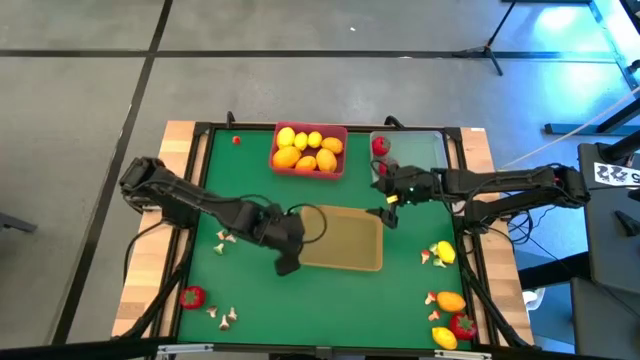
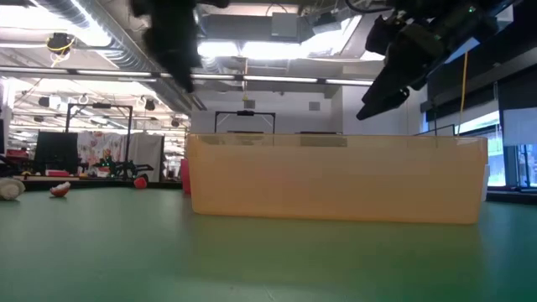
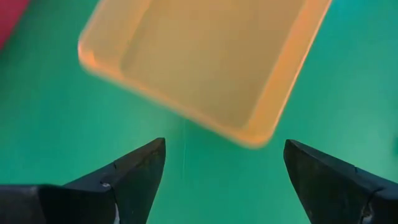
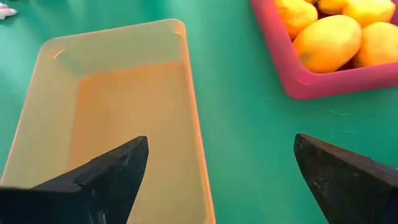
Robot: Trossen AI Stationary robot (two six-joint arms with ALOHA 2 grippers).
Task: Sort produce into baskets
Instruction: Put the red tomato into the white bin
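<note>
Midway through the sort: the shallow pink-red plastic basket (image 1: 310, 165) at the green bench's (image 1: 330, 300) far edge holds a heap of yellow and orange oval toy lemons (image 1: 308, 150), while the tan-yellow rectangular basket (image 1: 345, 243) at centre lies empty. Two red toy fruits sit in the pale clear basket (image 1: 420, 150). Lemons, red fruits and mushroom bits (image 1: 226, 316) remain scattered on the bench. The left end effector (image 1: 286, 264) and right end effector (image 1: 389, 214) hover open-jawed, empty, at the tan basket's opposite ends.

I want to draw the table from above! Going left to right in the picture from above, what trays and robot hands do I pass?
Left gripper, jaws open, at the tan tray's left edge → pink tray full of yellow fruits → tan tray, empty → right gripper, jaws open → clear tray with two red fruits.
</note>
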